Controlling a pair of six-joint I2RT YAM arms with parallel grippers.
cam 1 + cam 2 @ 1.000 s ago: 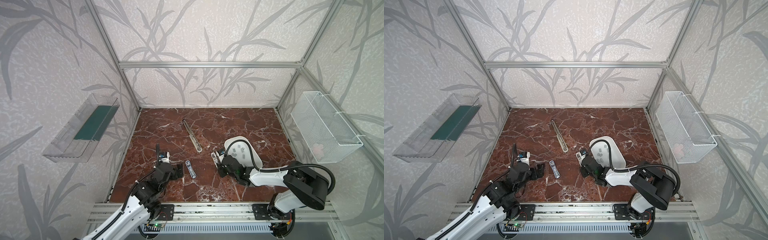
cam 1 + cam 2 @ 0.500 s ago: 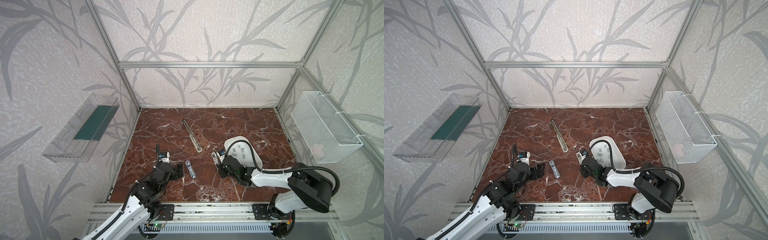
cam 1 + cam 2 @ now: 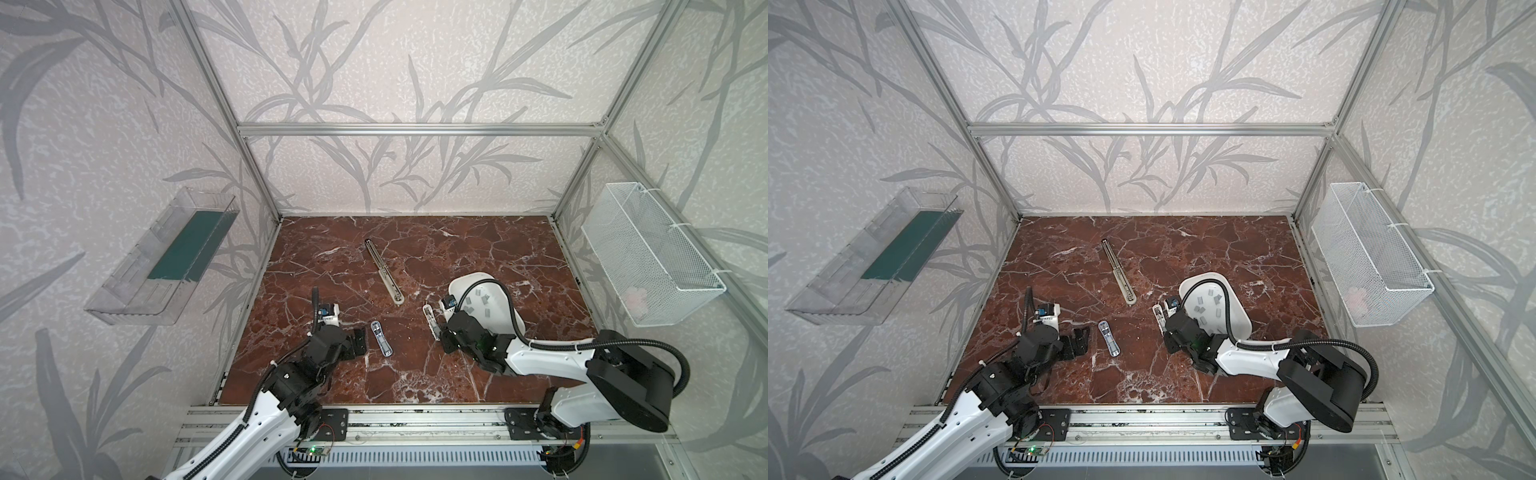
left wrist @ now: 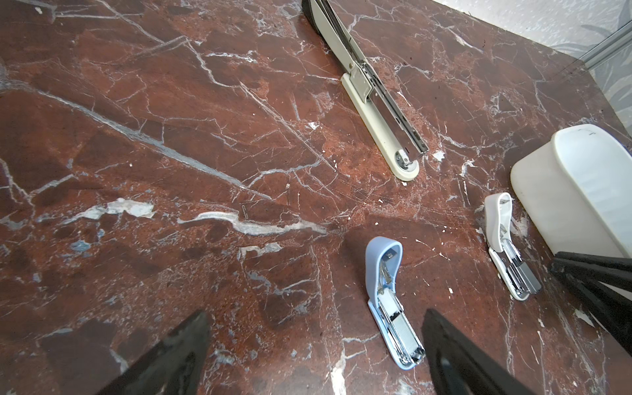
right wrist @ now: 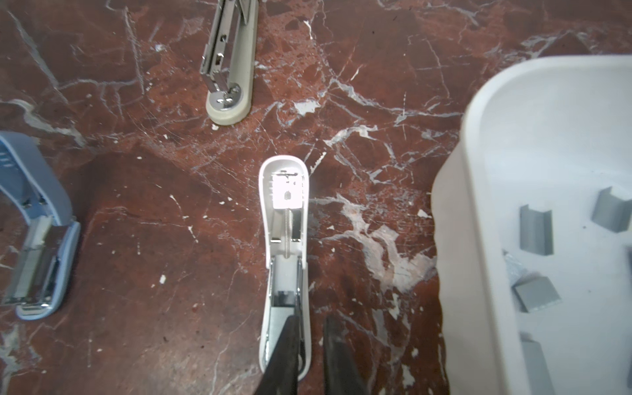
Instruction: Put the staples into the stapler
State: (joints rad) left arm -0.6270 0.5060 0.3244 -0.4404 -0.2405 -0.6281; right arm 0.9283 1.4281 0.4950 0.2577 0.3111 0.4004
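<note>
A small white stapler (image 5: pixel 285 239) lies open beside the white tray (image 5: pixel 478 205), with a grey strip of staples (image 5: pixel 278 325) in its channel. More staples (image 5: pixel 535 232) lie loose in the tray (image 3: pixel 469 276). My right gripper (image 5: pixel 311 319) is at the stapler's near end with its tips close together. One finger is over the channel and the other is outside the side wall. Whether they pinch the wall I cannot tell. In both top views the white stapler (image 3: pixel 430 320) (image 3: pixel 1160 318) pokes out past that gripper (image 3: pixel 442 336). My left gripper (image 4: pixel 314 313) (image 3: pixel 359 343) is open and empty next to a blue stapler (image 4: pixel 386 294).
A long beige stapler (image 3: pixel 384 272) lies open further back on the marble floor. A wire basket (image 3: pixel 648 257) hangs on the right wall and a clear bin (image 3: pixel 166 266) on the left. The blue stapler (image 3: pixel 381 338) holds a grey strip too.
The right arm's elbow swayed slightly while its gripper stayed at the white stapler. The left arm and the staplers have not moved.
</note>
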